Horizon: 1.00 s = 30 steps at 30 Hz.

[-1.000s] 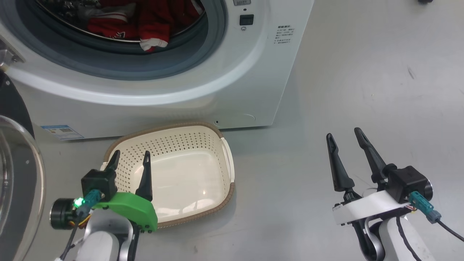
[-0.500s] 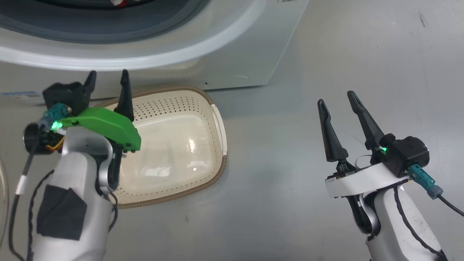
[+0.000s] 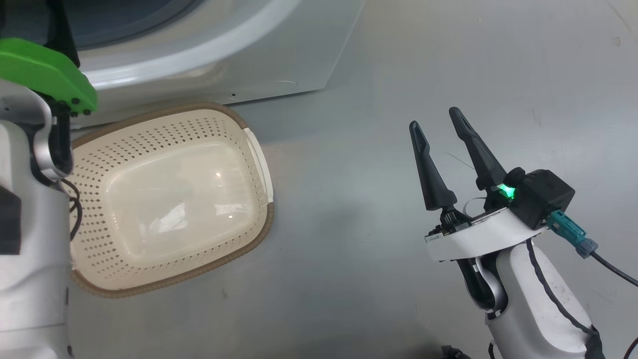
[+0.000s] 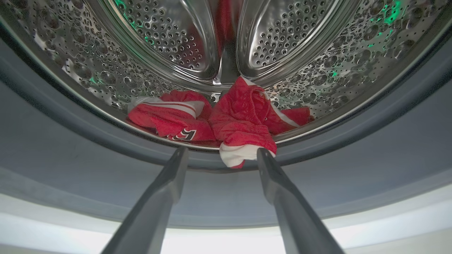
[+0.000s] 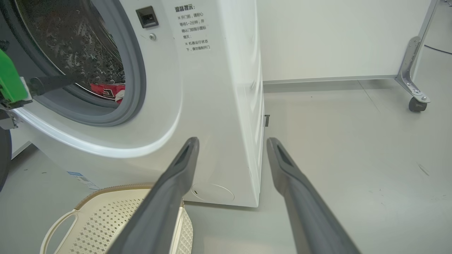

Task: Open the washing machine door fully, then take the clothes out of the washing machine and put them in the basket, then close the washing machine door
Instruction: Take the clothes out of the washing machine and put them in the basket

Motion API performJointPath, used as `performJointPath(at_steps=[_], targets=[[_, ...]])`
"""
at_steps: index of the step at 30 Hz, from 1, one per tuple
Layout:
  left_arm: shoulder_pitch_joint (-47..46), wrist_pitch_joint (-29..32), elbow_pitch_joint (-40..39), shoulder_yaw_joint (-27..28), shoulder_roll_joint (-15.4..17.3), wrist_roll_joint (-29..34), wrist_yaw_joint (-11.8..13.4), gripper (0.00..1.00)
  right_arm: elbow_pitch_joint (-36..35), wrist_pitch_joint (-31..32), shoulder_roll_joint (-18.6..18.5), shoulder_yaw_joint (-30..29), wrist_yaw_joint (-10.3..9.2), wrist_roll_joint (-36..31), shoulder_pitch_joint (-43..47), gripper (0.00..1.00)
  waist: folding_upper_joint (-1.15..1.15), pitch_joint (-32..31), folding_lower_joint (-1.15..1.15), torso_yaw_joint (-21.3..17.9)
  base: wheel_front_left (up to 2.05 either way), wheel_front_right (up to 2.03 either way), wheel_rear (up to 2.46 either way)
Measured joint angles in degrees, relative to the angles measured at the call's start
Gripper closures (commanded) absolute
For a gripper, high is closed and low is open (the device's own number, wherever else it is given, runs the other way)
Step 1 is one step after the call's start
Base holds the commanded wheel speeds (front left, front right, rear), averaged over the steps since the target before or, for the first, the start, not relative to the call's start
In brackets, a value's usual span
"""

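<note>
The washing machine (image 5: 212,88) stands with its opening uncovered. A dark sliver at the right wrist view's left edge looks like the washing machine door (image 5: 3,158), swung out. Red clothes (image 4: 240,120) with white trim lie at the front of the steel drum, a white cuff hanging over its lip. My left gripper (image 4: 222,151) is open just in front of that cuff, holding nothing; its green mount (image 3: 45,70) is raised before the opening. The cream basket (image 3: 149,112) sits empty on the floor below. My right gripper (image 3: 433,118) hovers open and empty to the basket's right.
Grey floor spreads to the right of the machine. A white wall panel (image 5: 335,35) stands behind, with a metal frame leg on a caster (image 5: 415,102) at the far right. My left forearm (image 3: 30,249) rises beside the basket's left end.
The head camera has tilted down and turned, shifting the whole picture. My left arm has moved from over the basket across to the drum opening. The right gripper stays open.
</note>
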Motion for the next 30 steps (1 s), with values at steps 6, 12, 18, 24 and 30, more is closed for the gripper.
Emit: performJointPath(at_steps=[6, 12, 18, 24, 30], targets=[[-5.28, 1.62, 2.36, 0.73, 2.72, 0.09, 0.0, 0.0, -0.33, 0.0, 0.0, 1.59, 0.13, 2.23, -0.97, 0.0, 0.0, 1.66, 0.0, -3.21, 0.0, 0.0, 0.0], [-9.45, 2.47, 4.36, 2.07, 5.11, 0.09, -0.03, 0.0, -0.43, 0.0, 0.02, 2.87, 0.16, 3.66, -1.81, 0.0, 0.0, 3.22, 0.0, -6.23, 0.0, 0.0, 0.0], [-13.09, 3.93, 6.67, 1.46, 7.72, 1.31, -1.03, 0.0, -0.52, 0.0, 0.03, 3.25, 0.15, 5.12, -2.12, 0.0, 0.0, 4.88, 0.0, -8.95, 0.0, 0.0, 0.0], [-15.64, 5.93, 9.65, 1.65, 8.48, 1.25, -1.1, 0.0, -0.82, 0.0, 0.05, 3.45, -0.01, 5.28, -2.86, 0.0, 0.0, 5.83, 0.0, -10.15, 0.0, 0.0, 0.0], [-16.11, 10.81, 13.88, 2.26, 8.39, -0.8, -1.53, 0.0, -0.84, 0.0, 0.05, 3.7, -0.09, 5.28, -2.92, 0.0, 0.0, 6.1, 0.0, -10.47, 0.0, 0.0, 0.0]])
